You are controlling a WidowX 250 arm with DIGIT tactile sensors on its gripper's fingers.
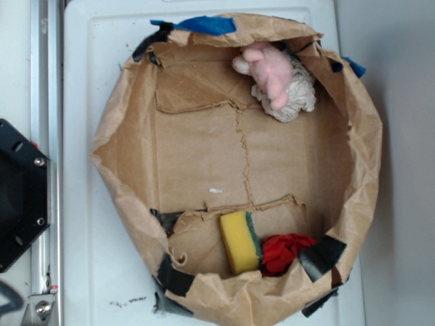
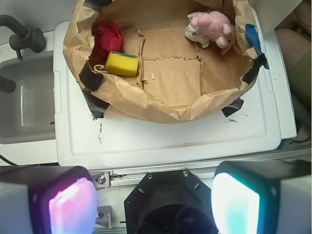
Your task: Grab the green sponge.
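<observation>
Both claw (image 2: 156, 202) pads apart, far from green sponge (image 2: 122, 64)

Bench (image 1: 88, 136): white, flat, with a shallow raised border near its edges; scattered dark crumbs toward one edge, seen below me in my wrist view; a grey sink (image 2: 27, 107) just beside it. Directly on the bench: one brown paper bag (image 1: 129, 122), opened wide and rolled down into a low basin, edges crumpled; black tape patches (image 1: 175, 278) along its rim; blue tape (image 1: 204, 24) on the far rim.
</observation>
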